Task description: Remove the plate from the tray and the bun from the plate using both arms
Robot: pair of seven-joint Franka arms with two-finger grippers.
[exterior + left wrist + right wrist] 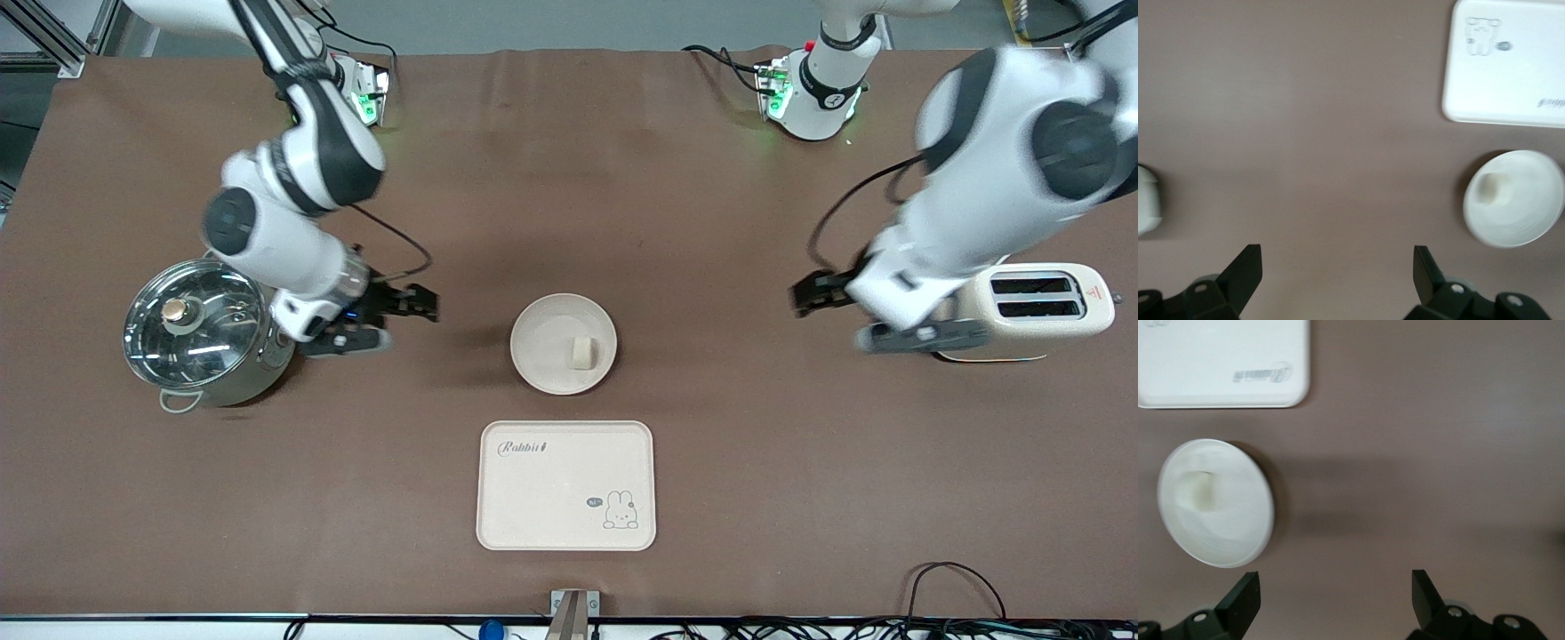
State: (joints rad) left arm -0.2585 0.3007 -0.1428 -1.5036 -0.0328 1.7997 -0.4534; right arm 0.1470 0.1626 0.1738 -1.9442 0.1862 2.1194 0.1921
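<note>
Nearest the camera, the tray (pixel 566 484) lies bare; the plate (pixel 542 324) sits on the table just past it, the bun (pixel 582 351) on it. My left gripper (pixel 831 316) and right gripper (pixel 391 322) hang wide open, empty. Pinching that soft bun carelessly could drag the plate along

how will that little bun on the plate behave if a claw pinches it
The bun looks pale, rounded and soft, so it would probably squash a little rather than resist. It is small beside the plate, so likely light. Its blocky shape suggests it would slide or tip, not roll.
</note>
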